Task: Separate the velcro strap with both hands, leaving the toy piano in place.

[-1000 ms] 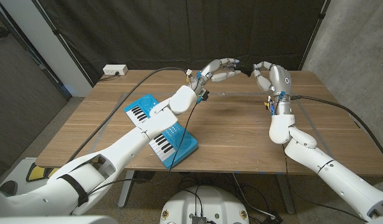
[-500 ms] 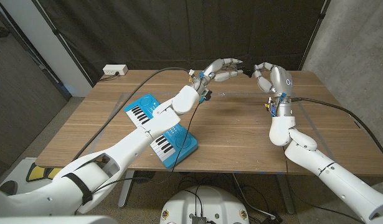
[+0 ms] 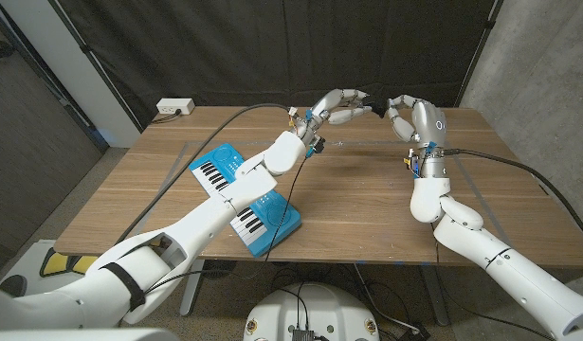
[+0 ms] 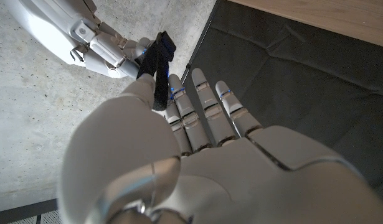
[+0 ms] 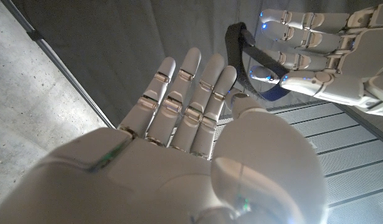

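Between both raised hands hangs a black velcro strap (image 4: 157,62).

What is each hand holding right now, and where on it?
Only the right hand holds the black velcro strap: right hand pinches one end, left hand is still closing around the other.

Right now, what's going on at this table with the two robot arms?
Both robot hands are raised over the far side of the wooden table, meeting at a black velcro strap. The right hand pinches an end of it, the left hand is still closing around the other, and in the wrist views the strap looks not yet pulled apart. The blue toy piano lies on the table under the left arm, untouched.
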